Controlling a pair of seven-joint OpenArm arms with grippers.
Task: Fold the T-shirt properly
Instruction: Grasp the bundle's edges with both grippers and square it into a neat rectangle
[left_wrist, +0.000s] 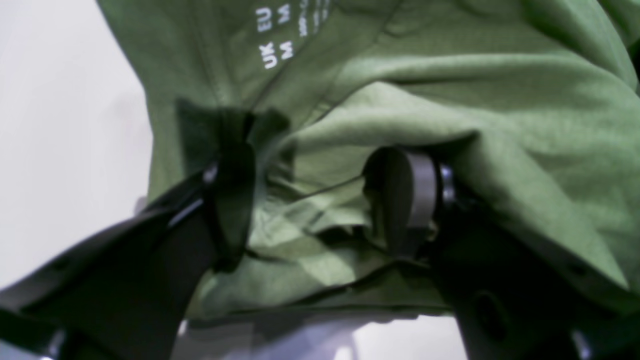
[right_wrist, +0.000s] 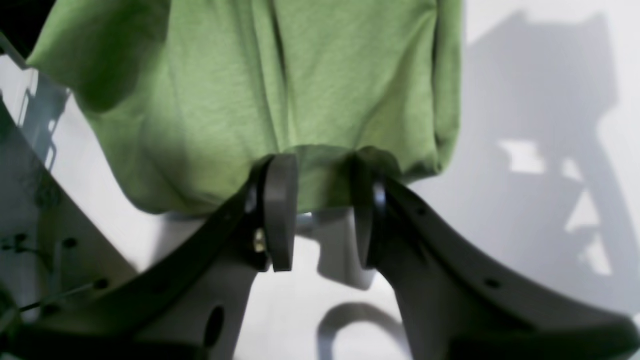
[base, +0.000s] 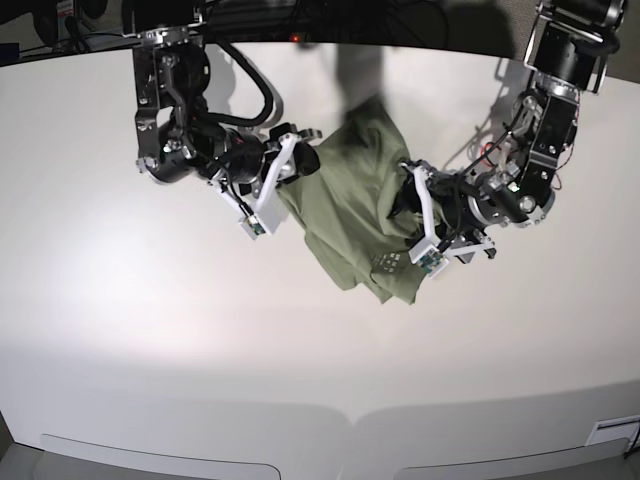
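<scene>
Both arms reach in low from the far side of the white bench (base: 150, 330), meeting at the T-shirt (base: 350, 215), which lies bunched in a crumpled heap between them near the bench's middle. The right gripper (right_wrist: 320, 210) comes in at the cloth's edge, its fingers (right_wrist: 280, 210) partly spread with a fold of green hem caught between them. The left gripper (left_wrist: 320, 205) is buried in the fabric by the neck, its fingers (left_wrist: 412, 195) spread apart, cloth bunched between and draped over them; whether they truly pinch it I cannot tell. White print inside the neck (left_wrist: 275, 37) reads "UK M" and "EU M".
</scene>
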